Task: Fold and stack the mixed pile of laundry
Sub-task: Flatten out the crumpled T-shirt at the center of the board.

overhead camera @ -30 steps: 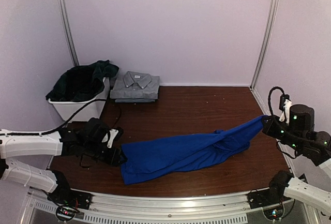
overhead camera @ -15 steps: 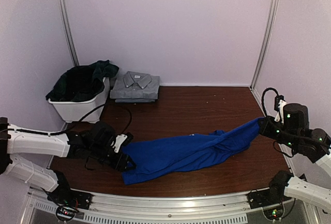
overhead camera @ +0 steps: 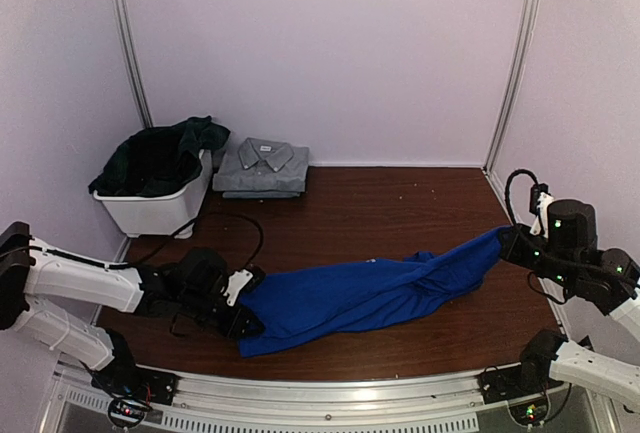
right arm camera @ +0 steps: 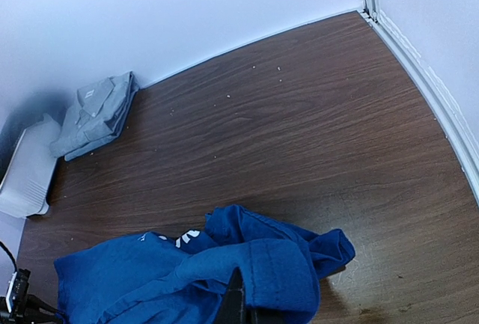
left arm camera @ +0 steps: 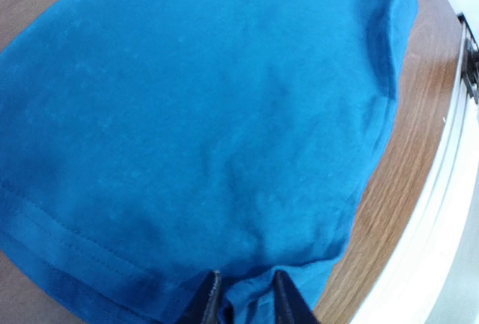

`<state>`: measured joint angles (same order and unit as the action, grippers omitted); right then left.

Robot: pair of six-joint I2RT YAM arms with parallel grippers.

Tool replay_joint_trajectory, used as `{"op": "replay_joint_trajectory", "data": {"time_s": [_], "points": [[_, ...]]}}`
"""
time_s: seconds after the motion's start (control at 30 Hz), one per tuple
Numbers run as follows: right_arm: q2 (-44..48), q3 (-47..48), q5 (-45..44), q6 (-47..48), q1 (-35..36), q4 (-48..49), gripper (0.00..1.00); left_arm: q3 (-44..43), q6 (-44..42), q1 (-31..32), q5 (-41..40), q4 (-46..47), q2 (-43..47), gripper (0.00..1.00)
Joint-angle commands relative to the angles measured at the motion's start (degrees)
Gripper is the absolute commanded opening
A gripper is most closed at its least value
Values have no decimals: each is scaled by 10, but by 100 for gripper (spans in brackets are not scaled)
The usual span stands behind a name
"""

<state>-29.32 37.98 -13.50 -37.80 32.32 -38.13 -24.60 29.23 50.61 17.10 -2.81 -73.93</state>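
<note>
Item: blue T-shirt [overhead camera: 360,296] — stretched low across the near half of the table [overhead camera: 400,203]. Right gripper [overhead camera: 512,243] pinched tight on one end, holding it raised; left gripper [overhead camera: 245,319] nipped onto the opposite hem — apparently to draw the cloth flat for folding.

White plastic basket [overhead camera: 150,211], the reference landmark, stands at the far left corner of a dark brown wood-grain table [overhead camera: 370,208]; in the right wrist view only its pale side shows, at the left edge [right arm camera: 26,178]. Plain lilac walls [overhead camera: 330,53] rise behind and to both sides of the basket. One aluminium post [overhead camera: 128,38] stands just behind the basket, a second post [overhead camera: 515,53] far to its right at the opposite corner. A ribbed metal rail [overhead camera: 330,393] runs along the table edge nearest the camera, well in front of the basket. Pale specks [right arm camera: 279,69] dot the wood to the basket's right.
</note>
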Motion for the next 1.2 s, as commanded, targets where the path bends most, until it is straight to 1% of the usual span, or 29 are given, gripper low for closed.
{"op": "replay_joint_trajectory", "data": {"time_s": [0.0,0.07,0.17,0.2,0.3,0.37,0.43,0.5,0.6,0.7,0.8,0.9,1.0,1.17], "points": [[-6,-2,2,10,-2,21,0,2,-23,19,-21,59,13,13],[-13,1,11,23,-4,33,0,2,-24,22,-31,61,34,1],[-38,22,18,53,-4,47,0,-16,-24,21,-85,35,77,0],[-50,38,18,62,-4,49,0,-31,-28,18,-117,3,89,0],[-77,72,15,101,-4,78,0,-99,-38,-11,-187,-68,121,0],[-94,99,6,138,-5,110,0,-149,-44,-39,-213,-88,138,0],[-121,144,-23,182,-8,122,0,-226,-57,-59,-249,-105,138,0],[-150,197,-41,228,-9,132,0,-304,-84,-70,-281,-129,117,0],[-196,279,-38,296,-10,139,0,-432,-128,-75,-304,-168,64,0],[-242,376,-39,346,-11,113,0,-540,-165,-75,-327,-194,26,0],[-253,446,-48,379,-10,114,0,-620,-193,-75,-335,-200,12,0],[-254,516,-53,407,-11,105,0,-682,-212,-75,-328,-210,9,0],[-263,582,-43,421,-10,78,0,-731,-231,-76,-294,-226,9,0],[-283,696,5,425,-10,22,0,-775,-249,-75,-223,-239,32,0]]}}
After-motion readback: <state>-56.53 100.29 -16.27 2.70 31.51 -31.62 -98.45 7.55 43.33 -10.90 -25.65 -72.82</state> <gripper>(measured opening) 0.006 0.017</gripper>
